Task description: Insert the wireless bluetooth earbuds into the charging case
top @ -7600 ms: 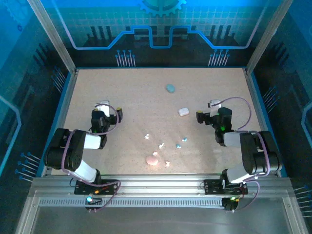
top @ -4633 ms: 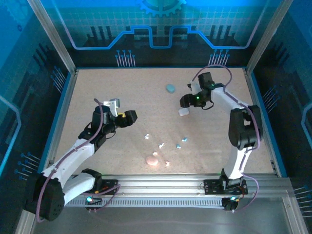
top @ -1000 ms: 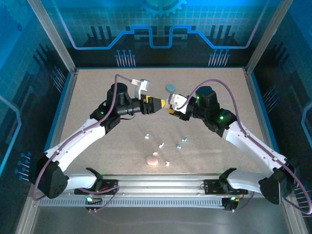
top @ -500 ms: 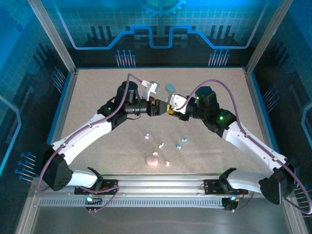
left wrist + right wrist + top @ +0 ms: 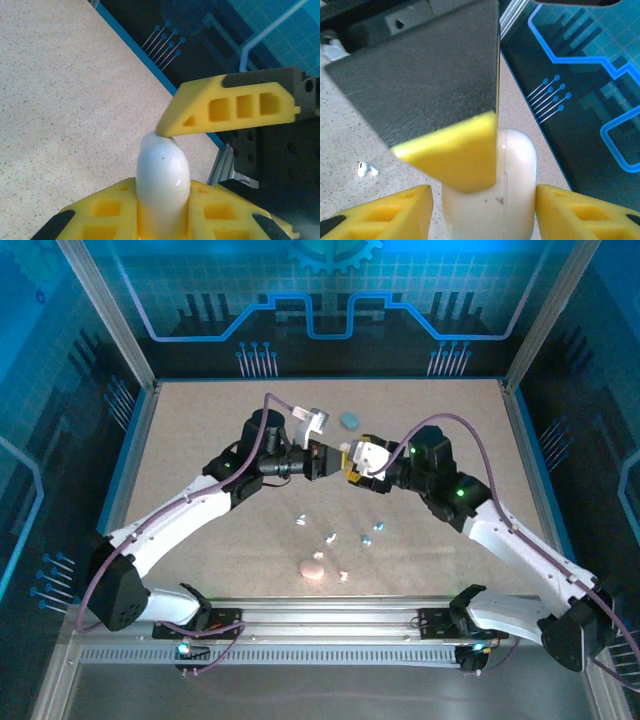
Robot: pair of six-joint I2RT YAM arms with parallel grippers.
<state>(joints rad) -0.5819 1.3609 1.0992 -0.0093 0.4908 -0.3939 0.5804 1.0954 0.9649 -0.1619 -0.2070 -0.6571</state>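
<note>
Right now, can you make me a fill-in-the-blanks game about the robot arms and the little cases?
The left gripper is shut on a case coloured ___.
The right gripper has its jaws standing ___ around it.
The loose case lying farthest from both grippers is ___.
Missing words: white; open; pink.

A white case (image 5: 512, 200) stands between the right hand's (image 5: 487, 212) parted fingers

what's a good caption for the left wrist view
Left gripper clamps the white charging case, a finger of the right gripper at its tip
</note>
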